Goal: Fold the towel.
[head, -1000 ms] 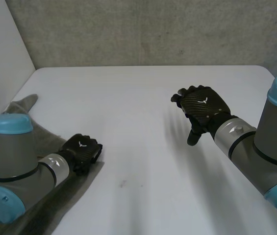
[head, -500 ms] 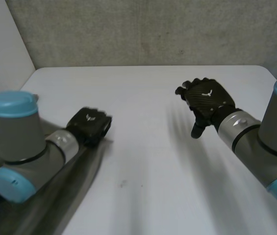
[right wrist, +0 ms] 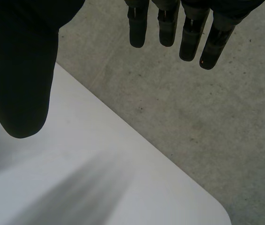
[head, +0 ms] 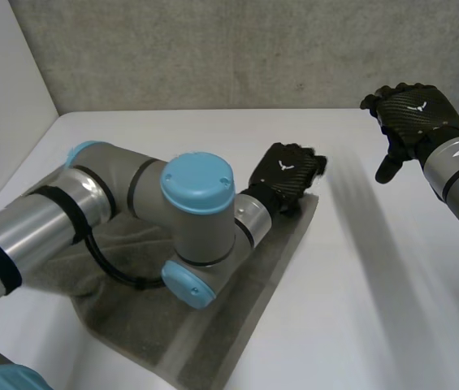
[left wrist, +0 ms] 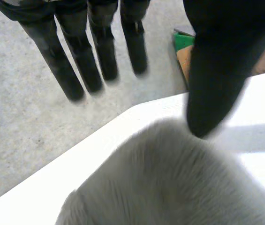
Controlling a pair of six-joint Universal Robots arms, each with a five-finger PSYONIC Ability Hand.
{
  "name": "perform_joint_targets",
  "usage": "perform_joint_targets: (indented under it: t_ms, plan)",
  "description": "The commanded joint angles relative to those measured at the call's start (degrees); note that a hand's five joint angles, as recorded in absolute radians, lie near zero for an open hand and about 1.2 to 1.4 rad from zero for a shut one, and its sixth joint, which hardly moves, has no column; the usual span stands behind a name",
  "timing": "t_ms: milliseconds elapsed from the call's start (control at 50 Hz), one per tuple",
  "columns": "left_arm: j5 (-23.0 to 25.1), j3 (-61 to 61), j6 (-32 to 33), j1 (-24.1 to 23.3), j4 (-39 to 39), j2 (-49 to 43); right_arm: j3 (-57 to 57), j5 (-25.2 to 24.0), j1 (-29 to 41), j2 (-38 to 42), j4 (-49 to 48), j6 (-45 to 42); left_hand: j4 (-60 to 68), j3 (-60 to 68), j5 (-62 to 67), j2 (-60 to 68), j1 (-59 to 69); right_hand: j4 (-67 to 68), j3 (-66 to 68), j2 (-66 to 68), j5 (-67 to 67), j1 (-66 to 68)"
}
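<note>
The grey towel (head: 278, 268) lies spread across the left half of the white table (head: 172, 138), partly under my left arm. My left hand (head: 286, 175) hovers at the towel's far right corner. In the left wrist view its fingers (left wrist: 76, 70) stretch straight out past the table edge and the thumb (left wrist: 216, 70) stands apart above the towel (left wrist: 170, 187); nothing is pinched. My right hand (head: 414, 116) hovers at the table's far right corner, open and empty, with its thumb (right wrist: 19, 70) and fingers (right wrist: 191, 28) well spread.
A grey floor runs behind the table and a white panel closes its left side. The table's far edge and right corner (right wrist: 202, 206) drop to a concrete floor. A green and brown object (left wrist: 184, 51) lies on the floor beyond the far edge.
My left arm has swung from the near left towards the middle of the table, dragging the towel out flat, and its fingers have straightened. The right hand has drawn back to the right.
</note>
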Motion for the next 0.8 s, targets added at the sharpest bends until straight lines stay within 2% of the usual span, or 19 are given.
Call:
perform_joint_targets:
  t_ms: [20, 80, 120, 140, 180, 240, 280, 300, 360, 380, 420, 540, 800]
  plan:
    - [0.0, -8.8, 0.3, 1.4, 0.1, 7.4, 0.2, 0.0, 0.2, 0.0, 0.2, 0.0, -19.1, -19.4, -20.4, -19.2, -18.3, -2.8, -1.6, -2.0, -3.0, -1.0]
    - [0.0, -11.9, 0.4, 3.7, 0.3, 10.1, 0.2, 0.0, 0.3, 0.0, 0.3, 0.0, -19.1, -19.4, -20.4, -19.2, -18.3, -2.8, -1.6, -2.0, -3.0, -1.0]
    - [0.1, -18.0, 0.4, 8.3, 0.4, 15.6, 0.1, -0.1, 0.5, 0.0, 2.7, 0.0, -18.9, -19.2, -20.3, -19.0, -18.1, -2.8, -1.6, -2.0, -3.0, -1.0]
    - [0.1, -18.0, 0.4, 8.3, 0.4, 15.7, 0.1, -0.1, 0.5, 0.0, 2.7, 0.0, -18.9, -19.2, -20.3, -19.0, -18.1, -2.8, -1.6, -2.0, -3.0, -1.0]
    - [0.2, -23.5, 0.4, 13.3, 0.0, 20.5, -0.1, -0.3, 0.7, 0.0, 6.5, 0.1, -18.6, -18.9, -19.9, -18.7, -17.8, -2.8, -1.6, -2.0, -3.0, -1.0]
    - [0.5, -25.9, 0.4, 16.0, -0.2, 22.6, 0.1, -0.4, 1.6, 0.0, 8.7, 0.3, -18.6, -18.9, -19.9, -18.7, -17.8, -2.8, -1.6, -2.0, -3.0, -1.0]
    - [0.8, -31.1, 0.4, 20.9, -0.3, 26.6, 0.3, -0.7, 5.6, 0.2, 13.2, 3.5, -18.6, -18.9, -19.9, -18.7, -17.8, -2.8, -1.6, -2.0, -3.0, -1.0]
    - [0.8, -31.1, 0.4, 20.9, -0.3, 26.6, 0.3, -0.7, 5.6, 0.2, 13.3, 3.5, -18.6, -18.9, -19.9, -18.7, -17.8, -2.8, -1.6, -2.0, -3.0, -1.0]
    - [0.9, -37.7, 1.5, 28.3, -0.3, 31.3, 1.5, -2.2, 12.7, 1.0, 16.6, 10.3, -18.6, -18.9, -19.9, -18.7, -17.8, -2.8, -1.6, -2.0, -3.0, -1.0]
    - [0.9, -37.7, 1.5, 28.3, -0.3, 31.3, 1.5, -2.2, 12.7, 1.0, 16.6, 10.3, -18.6, -18.9, -19.9, -18.7, -17.8, -2.8, -1.6, -2.0, -3.0, -1.0]
    - [0.9, -41.5, 3.7, 32.5, -0.4, 33.2, 3.5, -5.3, 16.9, 2.9, 16.3, 12.4, -18.6, -18.9, -19.9, -18.7, -17.8, -2.8, -1.6, -2.0, -3.0, -1.0]
    - [0.6, -47.5, 8.3, 35.8, -0.3, 36.0, 6.4, -10.5, 24.4, 6.1, 12.0, 13.5, -18.4, -18.7, -19.8, -18.5, -17.6, -2.8, -1.6, -2.0, -3.0, -1.0]
    - [0.4, -53.1, 8.2, 38.9, 0.3, 40.9, 12.9, -13.7, 32.6, 7.9, 1.4, 13.7, -18.8, -19.0, -20.1, -18.8, -17.9, -2.8, -1.6, -2.0, -3.0, -1.0]
